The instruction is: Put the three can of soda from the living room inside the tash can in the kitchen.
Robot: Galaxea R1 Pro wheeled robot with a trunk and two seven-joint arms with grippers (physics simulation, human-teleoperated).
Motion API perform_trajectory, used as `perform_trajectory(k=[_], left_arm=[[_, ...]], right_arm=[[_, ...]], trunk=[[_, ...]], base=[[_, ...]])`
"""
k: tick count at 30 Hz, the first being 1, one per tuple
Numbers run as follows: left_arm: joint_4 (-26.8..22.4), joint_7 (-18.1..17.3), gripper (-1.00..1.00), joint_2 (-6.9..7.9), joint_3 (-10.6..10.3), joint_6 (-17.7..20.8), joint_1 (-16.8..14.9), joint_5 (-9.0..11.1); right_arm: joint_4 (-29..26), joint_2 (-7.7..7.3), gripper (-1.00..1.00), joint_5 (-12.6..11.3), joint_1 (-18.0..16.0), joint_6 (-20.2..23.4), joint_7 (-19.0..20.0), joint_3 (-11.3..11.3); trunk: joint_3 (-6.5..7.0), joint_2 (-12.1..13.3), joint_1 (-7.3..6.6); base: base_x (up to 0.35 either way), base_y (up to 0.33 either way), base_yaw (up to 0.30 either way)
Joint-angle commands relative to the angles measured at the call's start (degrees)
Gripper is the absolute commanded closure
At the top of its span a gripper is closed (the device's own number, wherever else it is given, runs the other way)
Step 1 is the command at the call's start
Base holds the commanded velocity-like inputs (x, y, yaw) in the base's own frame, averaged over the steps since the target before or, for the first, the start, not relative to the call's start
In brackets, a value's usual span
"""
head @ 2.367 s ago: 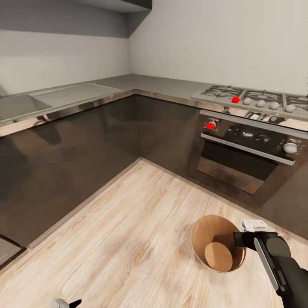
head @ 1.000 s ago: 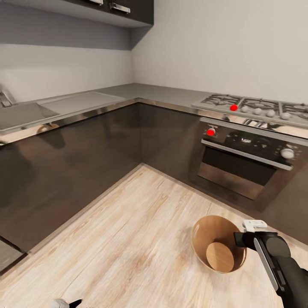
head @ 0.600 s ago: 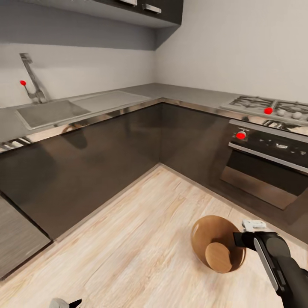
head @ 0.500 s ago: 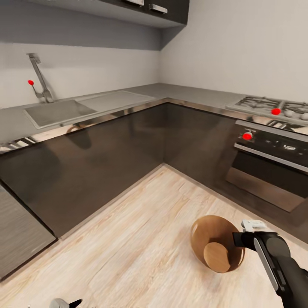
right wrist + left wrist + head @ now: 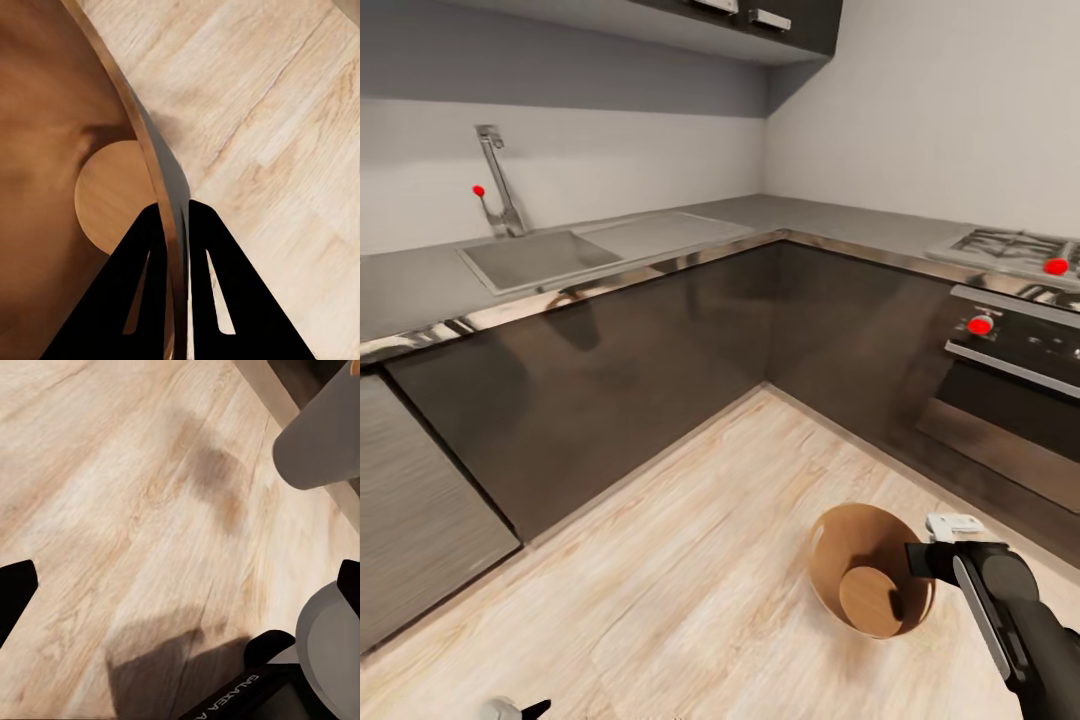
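I am in the kitchen. The tash can (image 5: 828,548), a round brown bin with a paler flat bottom, hangs tilted just above the wood floor at the lower right of the head view. My right gripper (image 5: 918,560) is shut on its rim. In the right wrist view the two black fingers (image 5: 142,285) pinch the thin bin wall (image 5: 45,127) between them. My left gripper (image 5: 515,709) peeks in at the bottom edge, and in the left wrist view it (image 5: 180,585) stands open over bare floor. The cans of soda and the living room are out of view.
Dark glossy cabinets (image 5: 660,340) run along two walls and meet in a corner. A sink (image 5: 540,255) with a tap (image 5: 500,190) sits in the grey countertop at left. The hob (image 5: 1020,248) and oven (image 5: 1010,390) are at right. Wood floor (image 5: 680,560) spreads in front.
The whole view has swung left: sink and tap have come in and the hob and oven have slid to the right edge. The bin stays in my right gripper, unchanged.
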Motion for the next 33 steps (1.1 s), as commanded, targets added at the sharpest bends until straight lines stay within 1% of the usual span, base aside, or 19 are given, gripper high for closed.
perform_trajectory(k=[1,15,29,33], left_arm=[[0.0,0.0,-1.0,-0.01,0.0,0.0,0.0,0.0],[0.0,0.0,-1.0,-0.01,0.0,0.0,0.0,0.0],[0.0,0.0,-1.0,0.01,0.0,0.0,0.0,0.0],[0.0,0.0,-1.0,0.01,0.0,0.0,0.0,0.0]], right_arm=[[0.0,0.0,1.0,-0.7,0.0,0.0,0.3,0.0],[0.0,0.0,1.0,-0.7,0.0,0.0,0.3,0.0],[0.0,0.0,1.0,-0.7,0.0,0.0,0.3,0.0],[0.0,0.0,1.0,-0.7,0.0,0.0,0.3,0.0]], trunk=[[0.01,0.0,0.0],[0.01,0.0,0.0],[0.01,0.0,0.0],[0.01,0.0,0.0]], base=[[-0.006,0.171,0.251],[-0.092,0.191,0.258],[-0.224,0.209,0.26],[-0.136,0.118,0.272]])
